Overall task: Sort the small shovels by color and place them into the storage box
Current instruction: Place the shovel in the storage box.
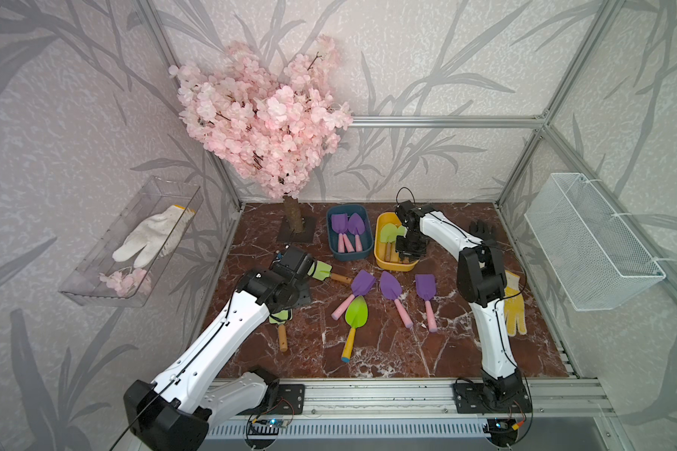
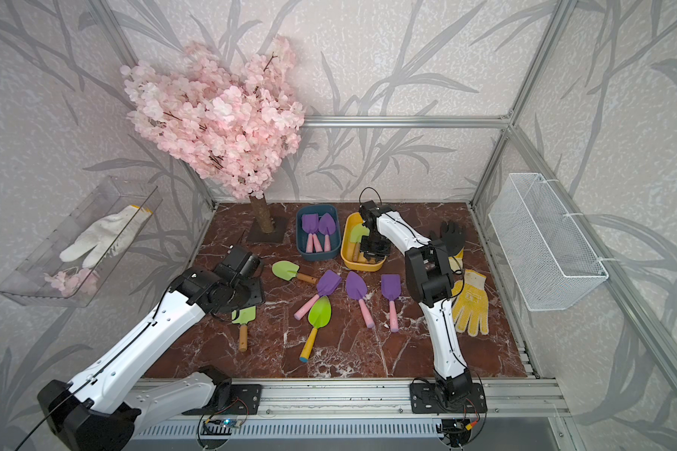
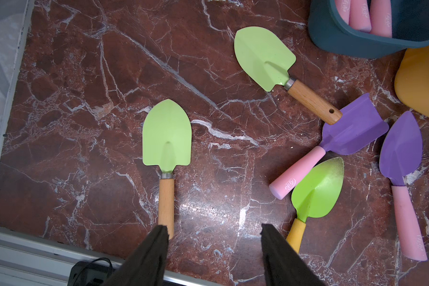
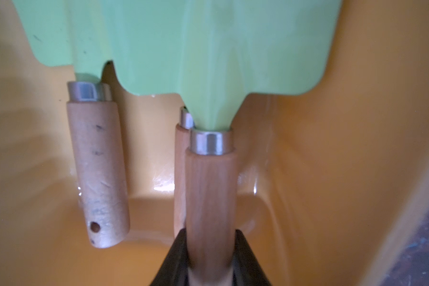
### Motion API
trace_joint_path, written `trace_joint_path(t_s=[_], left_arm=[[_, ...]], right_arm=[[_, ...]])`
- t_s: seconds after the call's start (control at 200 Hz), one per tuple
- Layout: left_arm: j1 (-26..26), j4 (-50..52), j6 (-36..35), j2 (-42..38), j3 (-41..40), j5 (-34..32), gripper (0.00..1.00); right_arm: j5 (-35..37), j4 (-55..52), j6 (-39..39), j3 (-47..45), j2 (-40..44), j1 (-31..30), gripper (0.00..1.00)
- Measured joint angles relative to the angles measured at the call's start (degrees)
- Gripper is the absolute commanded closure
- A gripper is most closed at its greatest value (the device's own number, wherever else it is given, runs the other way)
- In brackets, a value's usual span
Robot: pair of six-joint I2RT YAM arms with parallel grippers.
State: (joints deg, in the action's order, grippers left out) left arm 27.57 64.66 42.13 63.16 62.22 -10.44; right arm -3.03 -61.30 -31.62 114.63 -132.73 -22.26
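Small shovels, where's everything sitting? — Kim

Sorted part: blue bin at the back of the counter has the binned purple shovels, two blades showing, pink handles pointing front. Yellow bin sits just beside it with green blades inside. Right wrist view shows three wooden handles in there. — Raj

Loose ones? — Kim

Six on the counter. Loose purple shovels: three, pink handles, in a rough row in front of the bins. Lime shovel with yellow handle lies in front of them, blade just beside the pink handle of the one nearest the left arm. Two pale green, wooden handles: near-bin green shovel beside the left wrist, and arm-side green shovel partly under the left arm. — Raj

Hands? — Kim

Right hand is down inside the yellow bin, fingers clamped on the wooden handle of the gripped shovel. Its green blade overlaps a neighbour's. Can't tell if it rests on the bin floor. Left hand is above the counter, fingers apart, nothing between them. End of the arm-side shovel's handle is hidden behind one fingertip. — Raj

Anything else down there? — Kim

Yellow glove and black glove on the counter by the right arm. — Raj
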Motion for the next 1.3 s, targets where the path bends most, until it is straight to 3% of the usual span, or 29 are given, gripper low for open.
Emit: trace_joint_path(t_s=[1.3], left_arm=[[0.0,-0.4,-0.1,0.9,0.0,0.0,0.37]], right_arm=[[1.8,-0.9,1.7,2.0,-0.1,0.5,0.6]])
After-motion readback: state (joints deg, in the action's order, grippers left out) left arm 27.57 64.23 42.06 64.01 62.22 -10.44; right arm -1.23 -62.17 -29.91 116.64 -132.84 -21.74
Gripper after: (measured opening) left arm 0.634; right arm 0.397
